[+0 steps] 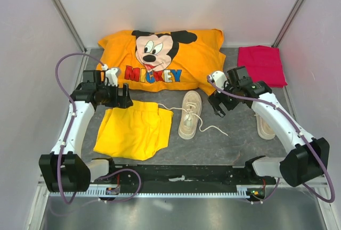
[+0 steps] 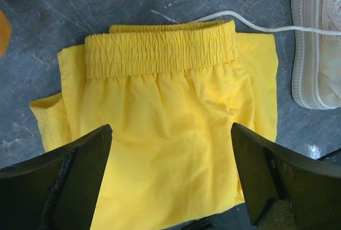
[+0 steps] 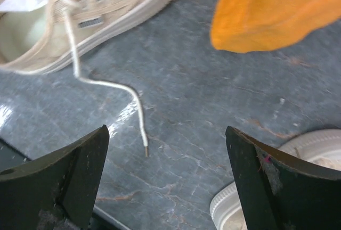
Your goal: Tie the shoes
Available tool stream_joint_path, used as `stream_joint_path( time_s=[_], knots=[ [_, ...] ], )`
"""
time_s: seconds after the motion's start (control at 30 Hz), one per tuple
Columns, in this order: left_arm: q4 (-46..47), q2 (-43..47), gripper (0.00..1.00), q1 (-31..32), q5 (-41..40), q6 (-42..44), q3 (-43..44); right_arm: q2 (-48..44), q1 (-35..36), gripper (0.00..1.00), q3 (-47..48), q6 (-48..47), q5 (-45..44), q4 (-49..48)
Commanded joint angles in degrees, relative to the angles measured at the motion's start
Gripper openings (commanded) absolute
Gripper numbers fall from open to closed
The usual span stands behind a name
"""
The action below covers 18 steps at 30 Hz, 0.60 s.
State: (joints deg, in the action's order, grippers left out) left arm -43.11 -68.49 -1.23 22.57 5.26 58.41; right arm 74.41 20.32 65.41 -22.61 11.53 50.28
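One cream shoe (image 1: 189,114) lies in the middle of the mat, its white laces (image 1: 213,128) loose and trailing to both sides. The other shoe (image 1: 265,126) sits at the right, partly hidden under my right arm. My left gripper (image 1: 125,96) hovers open over the yellow shorts (image 2: 170,97), with the first shoe (image 2: 314,43) and a lace (image 2: 234,17) to its right. My right gripper (image 3: 166,130) stands open over bare mat, with nothing between its fingers. A lace tip (image 3: 140,129) lies just ahead of it, with the first shoe (image 3: 96,6) beyond and the second shoe's toe (image 3: 240,206) by its right finger.
An orange Mickey shirt (image 1: 165,59) is spread across the back of the mat, and its hem (image 3: 272,6) shows in the right wrist view. A folded pink cloth (image 1: 261,64) lies at the back right. The yellow shorts (image 1: 136,131) lie at the front left. Walls enclose the table.
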Motion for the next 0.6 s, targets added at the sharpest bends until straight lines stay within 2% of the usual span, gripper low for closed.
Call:
stream_joint_path(
  time_s=[0.0,0.13,0.2,0.27,0.3,0.37,0.47,0.5,0.57],
  knots=[
    [5.31,1.08,0.99,0.53,0.36,10.01,5.65,-3.04,-1.86,0.98,0.77,4.5,-5.9,-8.07],
    [14.09,1.69,0.99,0.53,7.21,16.44,6.37,-3.22,-2.03,0.98,2.62,7.84,-8.01,-11.95],
    [17.88,1.17,0.99,0.53,14.76,21.25,6.36,-3.31,-2.03,0.98,2.36,9.07,-8.54,-15.71],
    [17.89,-0.93,0.99,0.53,22.91,26.88,7.24,-4.01,-2.03,0.98,1.31,10.74,-9.5,-18.89],
    [17.89,-1.99,0.99,2.19,24.61,29.78,7.68,-4.01,-1.95,0.98,0.52,9.09,-8.64,-20.82],
    [17.71,-5.66,0.99,3.34,26.38,29.99,9.86,-2.7,-2.03,0.98,0.33,4.45,-5.57,-22.06],
    [11.85,-10.86,0.99,7.29,26.82,34.01,15.65,2.65,-2.03,0.98,4.81,-1.97,-0.91,-14.36],
    [7.3,-14.1,0.99,9.04,27.78,40.38,16.98,3.97,-2.03,0.98,6.04,-6.35,1.28,-9.9],
    [6.55,-17.1,0.99,10.98,25.62,44.21,17.96,6.62,-1.95,0.98,5.7,-10.77,3.05,-6.88]
  ],
)
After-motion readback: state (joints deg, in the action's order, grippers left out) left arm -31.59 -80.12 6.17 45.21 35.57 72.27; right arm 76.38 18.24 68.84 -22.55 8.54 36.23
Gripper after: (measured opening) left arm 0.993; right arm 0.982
